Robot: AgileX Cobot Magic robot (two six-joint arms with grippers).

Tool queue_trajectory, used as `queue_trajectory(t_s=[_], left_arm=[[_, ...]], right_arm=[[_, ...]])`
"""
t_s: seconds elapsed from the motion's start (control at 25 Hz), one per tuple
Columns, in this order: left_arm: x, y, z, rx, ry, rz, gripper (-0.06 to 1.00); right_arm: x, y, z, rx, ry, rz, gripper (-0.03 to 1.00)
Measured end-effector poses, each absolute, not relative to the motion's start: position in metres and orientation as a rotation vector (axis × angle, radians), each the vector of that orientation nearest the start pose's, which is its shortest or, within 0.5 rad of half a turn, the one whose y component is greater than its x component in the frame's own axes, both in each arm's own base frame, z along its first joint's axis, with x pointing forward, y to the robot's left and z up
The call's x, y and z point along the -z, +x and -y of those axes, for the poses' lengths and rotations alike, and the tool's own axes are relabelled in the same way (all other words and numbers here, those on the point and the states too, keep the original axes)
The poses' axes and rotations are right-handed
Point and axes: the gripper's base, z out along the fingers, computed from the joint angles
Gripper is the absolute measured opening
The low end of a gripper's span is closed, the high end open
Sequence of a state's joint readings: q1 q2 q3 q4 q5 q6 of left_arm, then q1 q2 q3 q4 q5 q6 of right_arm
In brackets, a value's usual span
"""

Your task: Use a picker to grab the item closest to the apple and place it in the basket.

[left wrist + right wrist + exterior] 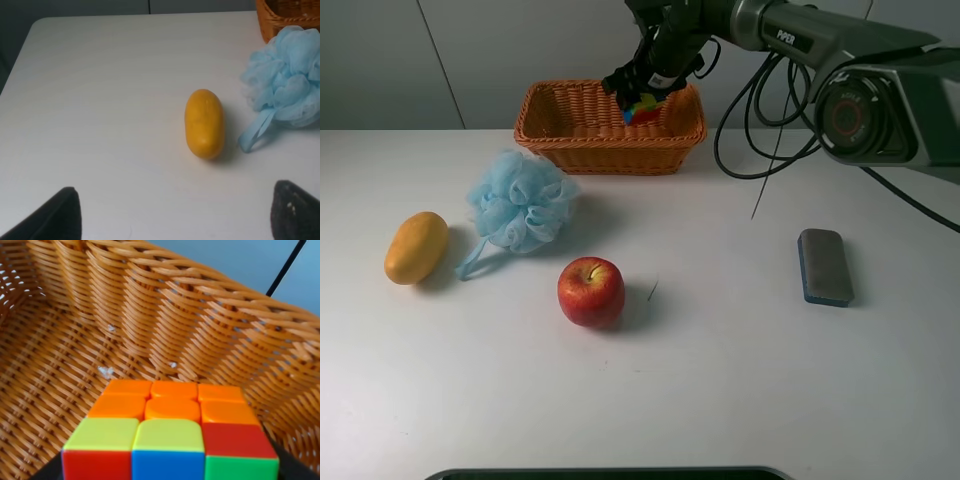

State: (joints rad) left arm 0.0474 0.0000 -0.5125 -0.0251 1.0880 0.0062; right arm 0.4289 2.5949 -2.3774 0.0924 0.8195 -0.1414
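A red apple (pixel 590 290) sits on the white table near the middle. My right gripper (pixel 644 92) is over the right part of the wicker basket (pixel 610 152) at the back and is shut on a multicoloured puzzle cube (pixel 642 108). In the right wrist view the cube (pixel 170 440) fills the lower part of the picture, just above the basket's woven floor and wall (pixel 150 315). My left gripper (pixel 175 220) is open and empty, its dark fingertips (pixel 55 215) hovering over bare table short of the mango; it is out of the exterior view.
A yellow mango (pixel 416 247) lies at the left and shows in the left wrist view (pixel 204 123). A blue bath pouf (pixel 520 200) lies between mango and basket, seen too in the left wrist view (pixel 285 80). A grey-blue board eraser (pixel 825 265) lies at the right. Black cables hang to the right of the basket.
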Motion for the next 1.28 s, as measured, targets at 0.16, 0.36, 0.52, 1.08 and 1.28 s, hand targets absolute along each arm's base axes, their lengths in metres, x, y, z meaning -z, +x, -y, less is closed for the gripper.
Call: queue_trajectory(t_s=[0.16,0.36,0.52,1.08,1.28], left_arm=[[-0.279,-0.007,0.002,-0.003,-0.041,-2.058,0.73],[-0.279,-0.007,0.002,-0.003,-0.041,-2.058,0.73],[-0.278,-0.007,0.002,-0.004,-0.041,-2.06,0.73],[-0.278,-0.007,0.002,-0.007,-0.041,-2.061,0.73],[-0.278,-0.007,0.002,-0.007,-0.041,-2.061,0.73]], right_arm=[[-0.152,0.512,-0.241,-0.228,-0.66,-2.443,0.45],[-0.152,0.511,-0.241,-0.229,-0.667,-2.457,0.69],[-0.155,0.507,-0.239,-0.219,-0.686,-2.49,0.7],[-0.272,0.465,-0.217,-0.157,-0.753,-2.552,0.7],[-0.309,0.45,-0.21,-0.155,-0.76,-2.493,0.7]])
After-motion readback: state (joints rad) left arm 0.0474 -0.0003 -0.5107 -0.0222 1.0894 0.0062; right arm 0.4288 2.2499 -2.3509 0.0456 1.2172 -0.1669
